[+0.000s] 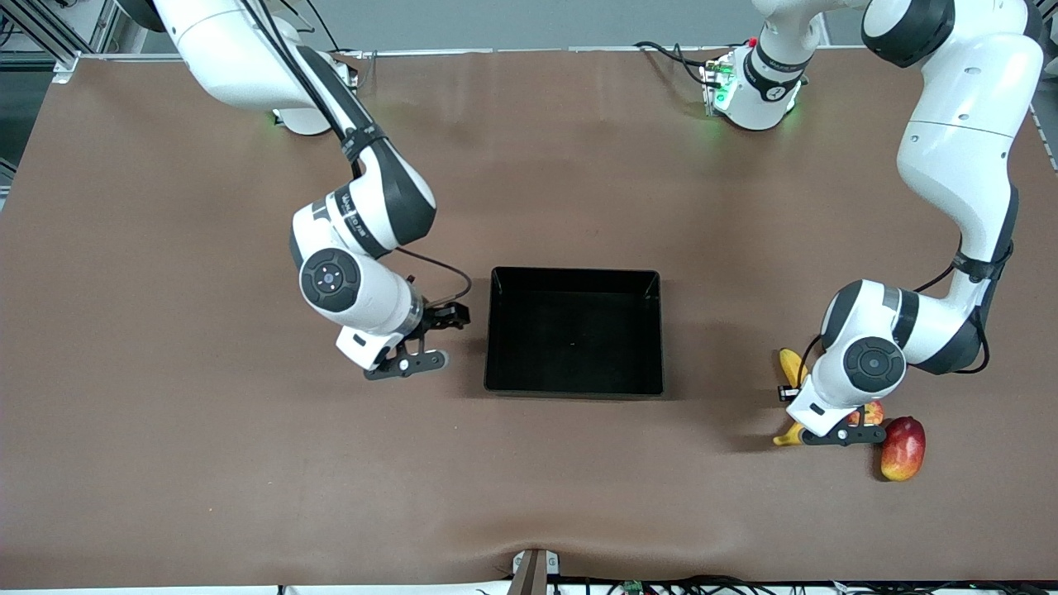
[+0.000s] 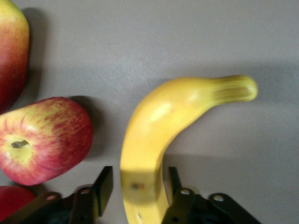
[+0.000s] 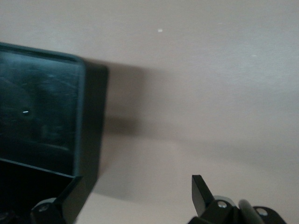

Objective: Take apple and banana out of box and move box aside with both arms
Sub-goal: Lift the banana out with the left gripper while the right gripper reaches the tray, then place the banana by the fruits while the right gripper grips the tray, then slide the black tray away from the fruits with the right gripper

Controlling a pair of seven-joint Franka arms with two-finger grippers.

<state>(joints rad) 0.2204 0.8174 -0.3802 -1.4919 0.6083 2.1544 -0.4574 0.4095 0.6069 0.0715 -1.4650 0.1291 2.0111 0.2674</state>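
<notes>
The yellow banana (image 2: 159,126) lies on the table between the fingers (image 2: 103,184) of my left gripper (image 2: 138,186), which is open and straddles it with a small gap. In the front view the left gripper (image 1: 818,426) covers most of the banana (image 1: 791,364). The red apple streaked with yellow (image 2: 44,137) lies beside the banana, and its edge also shows in the front view (image 1: 869,411). The black tray (image 1: 574,273) sits mid-table. My right gripper (image 1: 442,337) is open and empty, high above the table beside the tray at the right arm's end.
A red-and-yellow mango (image 1: 903,448) lies beside the apple, toward the left arm's end of the table; it also shows in the left wrist view (image 2: 11,46). Part of another red fruit (image 2: 14,200) shows beside the left gripper. The table is covered in brown cloth.
</notes>
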